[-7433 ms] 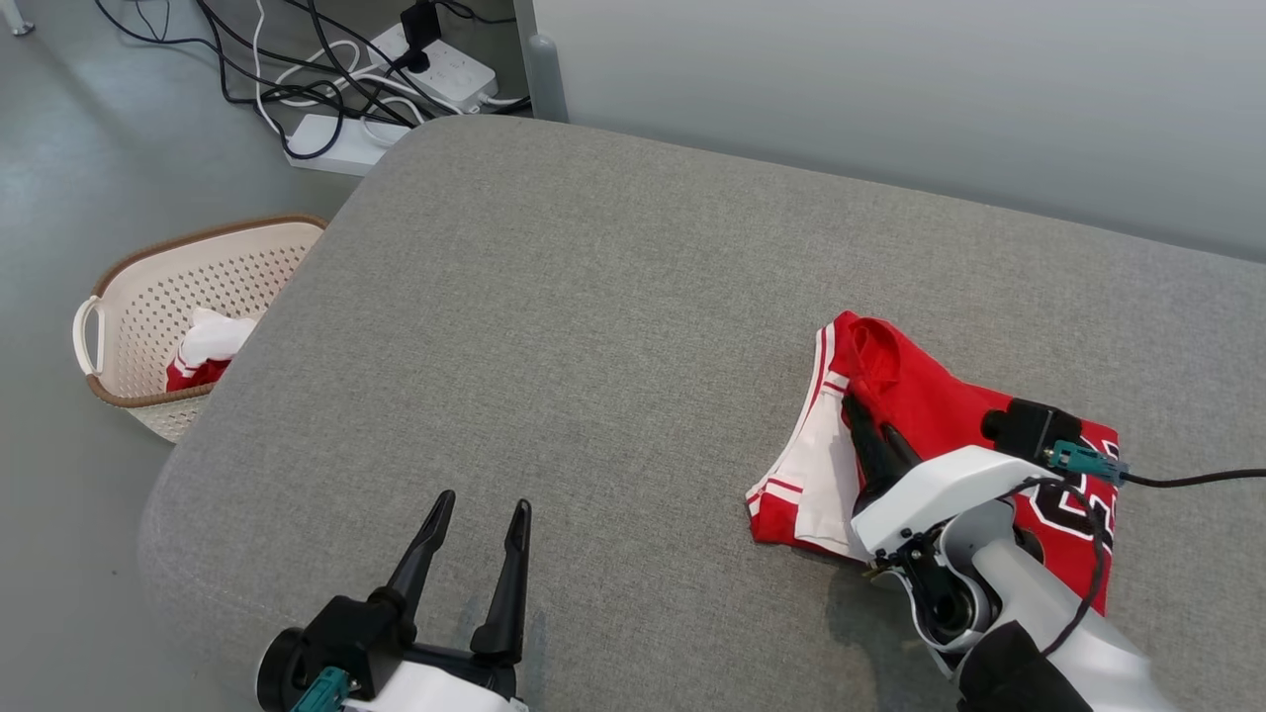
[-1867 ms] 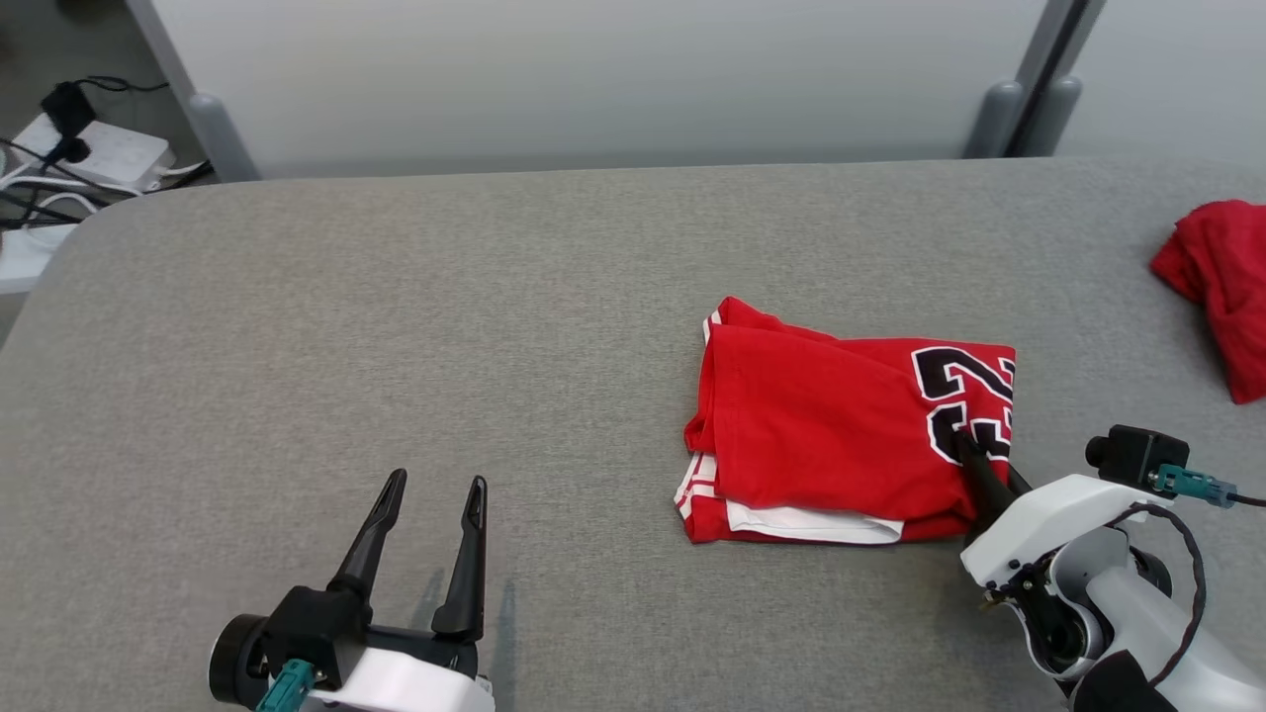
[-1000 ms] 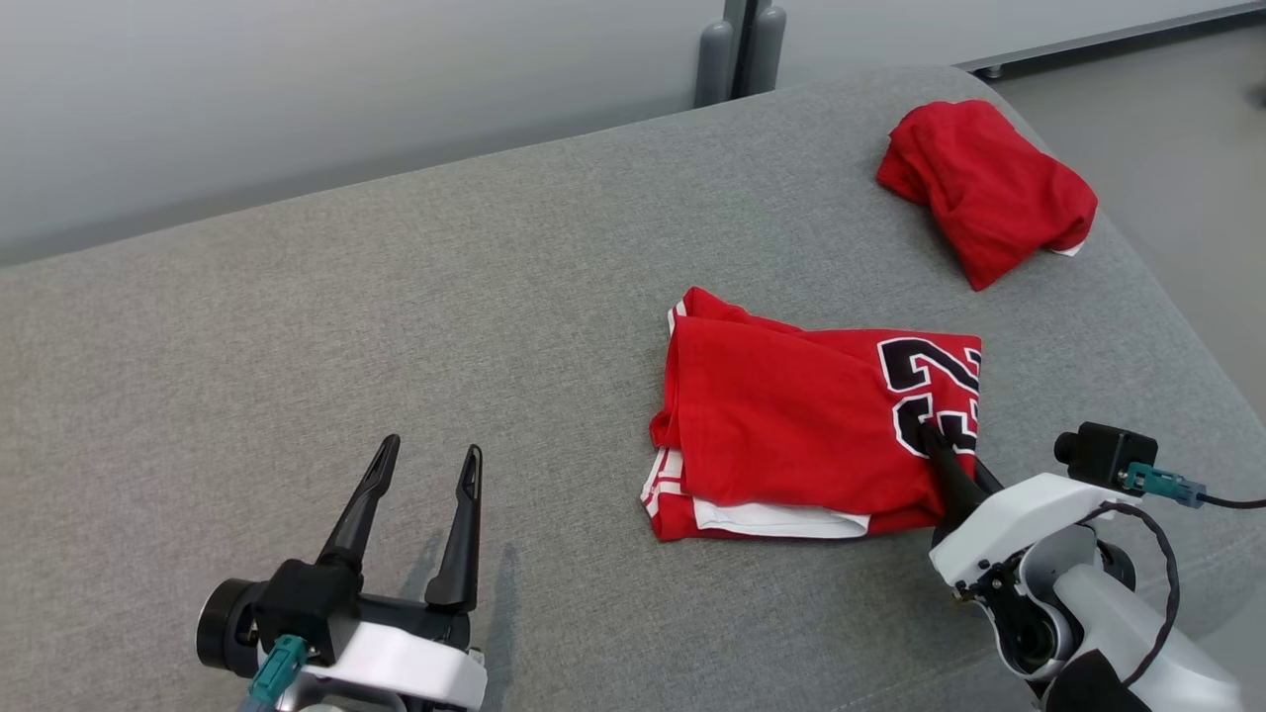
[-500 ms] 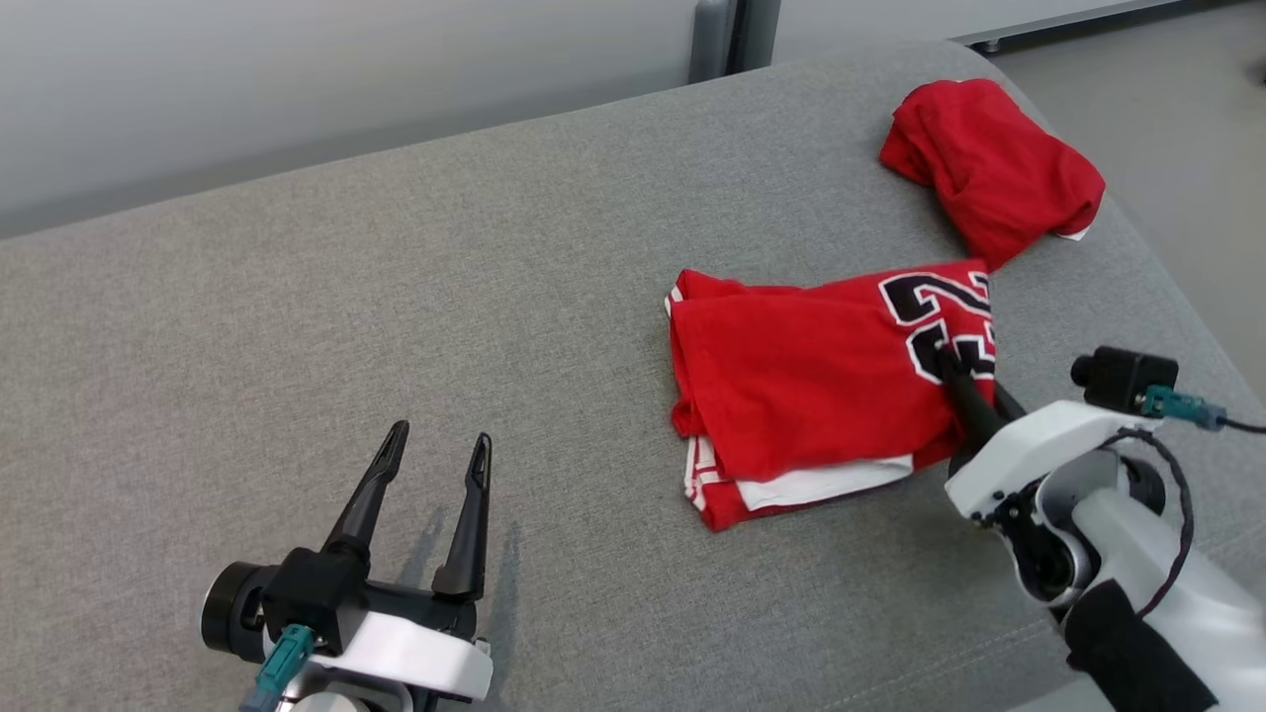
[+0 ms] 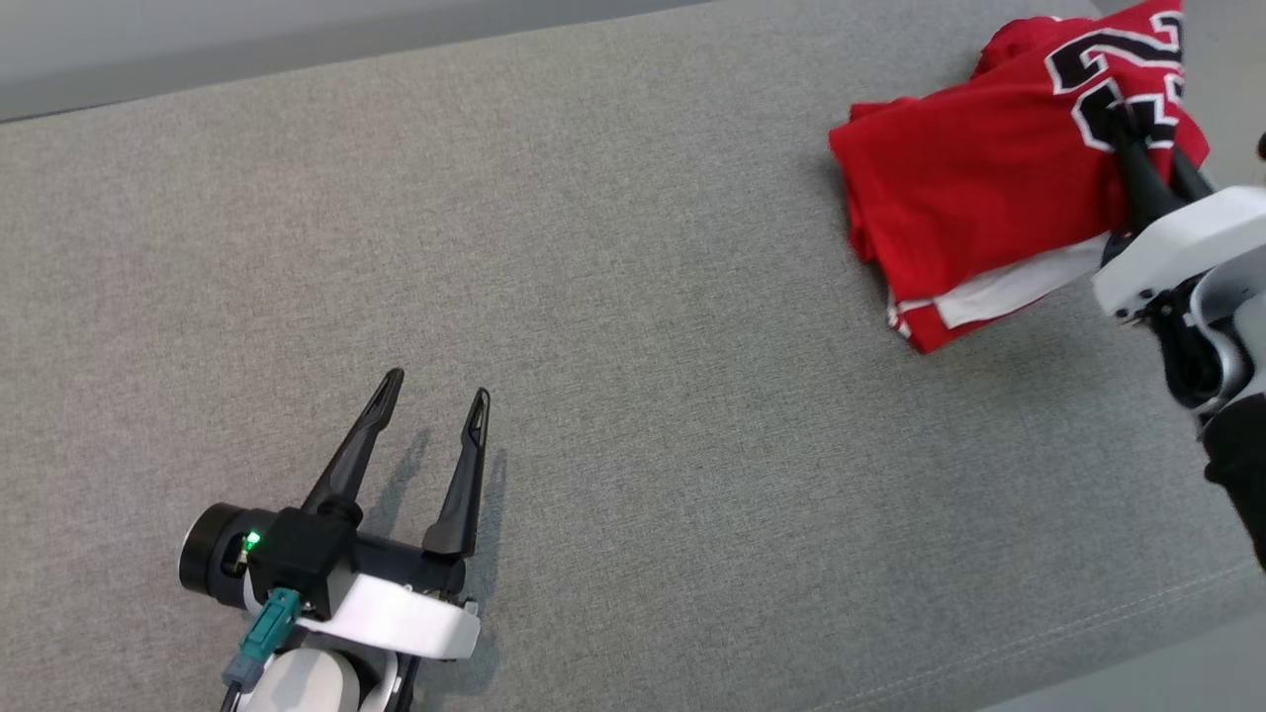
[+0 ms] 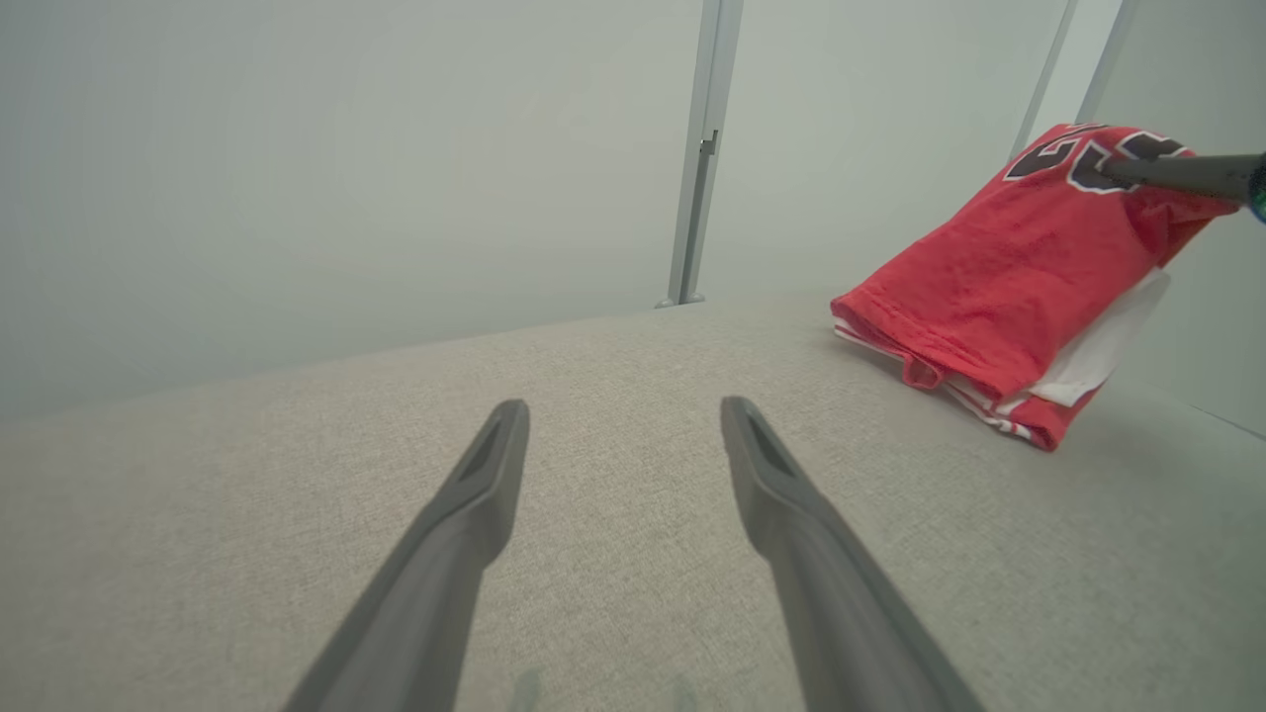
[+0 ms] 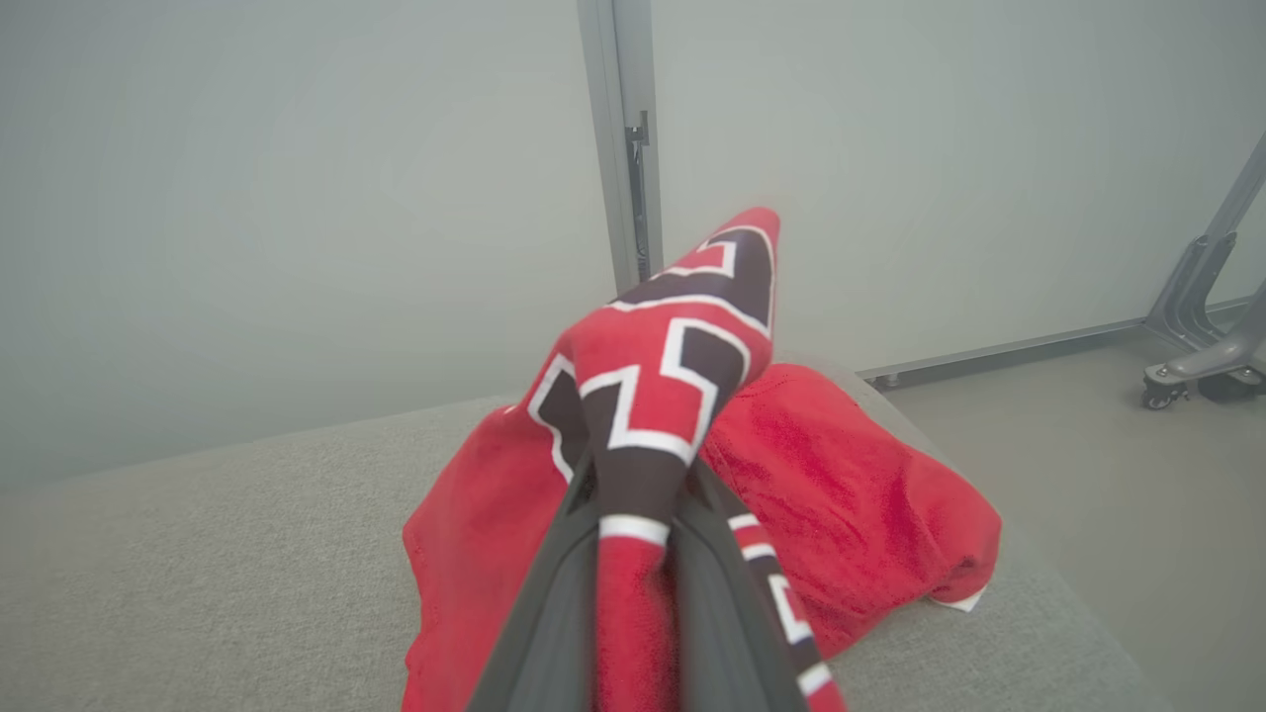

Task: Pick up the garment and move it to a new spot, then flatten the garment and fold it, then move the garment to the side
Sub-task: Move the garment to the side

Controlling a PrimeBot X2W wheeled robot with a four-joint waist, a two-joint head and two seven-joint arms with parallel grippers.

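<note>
Shifts garment (image 5: 969,188) from beside red bundle (image 7: 870,494) up over it, mostly hiding it, with right gripper (image 5: 1128,124) clamped on numbered corner, digits cut off; left gripper (image 5: 437,386) spread wide, empty.

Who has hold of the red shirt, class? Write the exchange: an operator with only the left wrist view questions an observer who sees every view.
Operator: Is the shirt gripped firmly?
Observer: Yes. The right wrist view shows the right hand shut on the numbered edge of the shirt.
Operator: Is anything behind it?
Observer: A second red garment lies crumpled just behind, near the end of the cushion.
</note>
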